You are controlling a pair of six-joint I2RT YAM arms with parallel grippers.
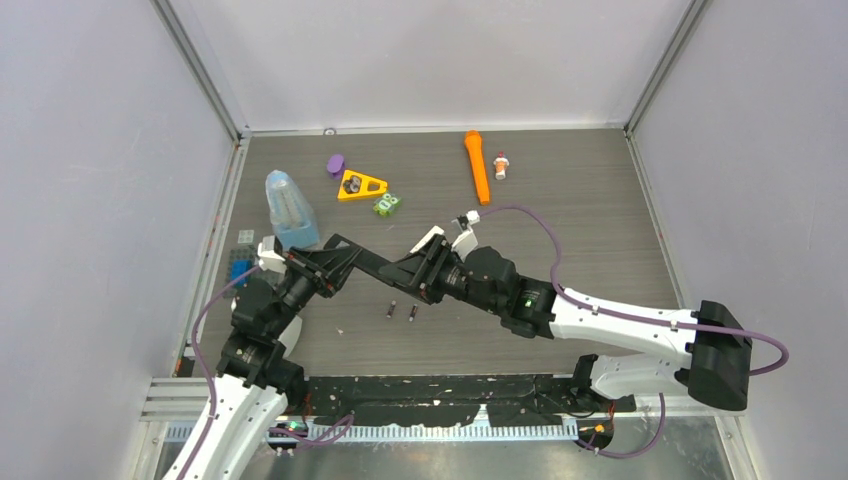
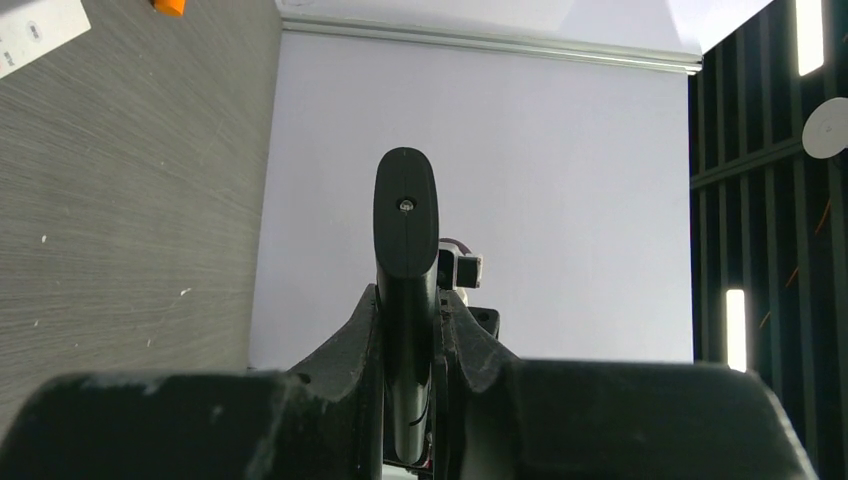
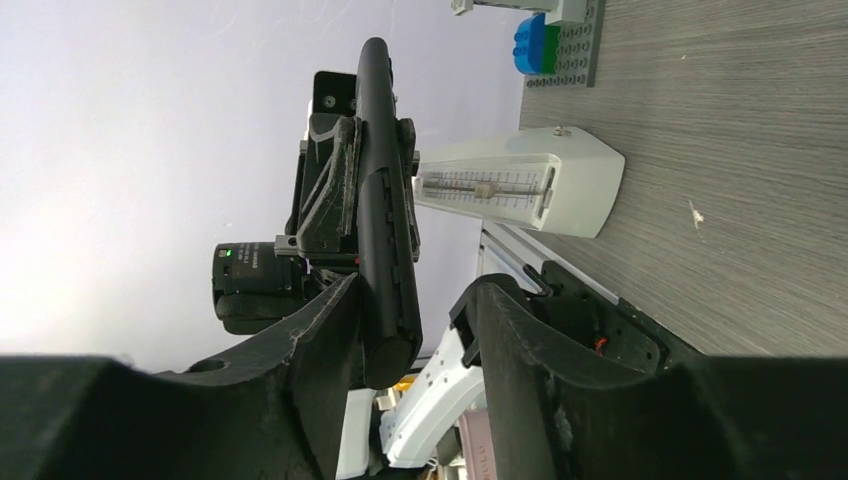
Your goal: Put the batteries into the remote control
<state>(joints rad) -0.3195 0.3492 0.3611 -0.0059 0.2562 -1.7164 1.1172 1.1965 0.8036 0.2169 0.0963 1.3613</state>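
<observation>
Stretching inward to meet right arm (image 1: 600, 315), left jaws clamping remote control (image 2: 405, 250)

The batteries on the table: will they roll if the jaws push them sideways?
Probably yes: the batteries are small round cylinders lying on the flat table, so a side push likely rolls them. Being thin, they may also slip from a pinch.

The top view looks down from above and behind the arm bases, taking in the whole bench (image 1: 600, 220). Each wrist view sits rolled sideways, close behind its own pincer. The left pincer (image 2: 410, 325) and right pincer (image 3: 410, 335) face each other. Both wrist views share the remote control (image 2: 405, 230) between them.
</observation>
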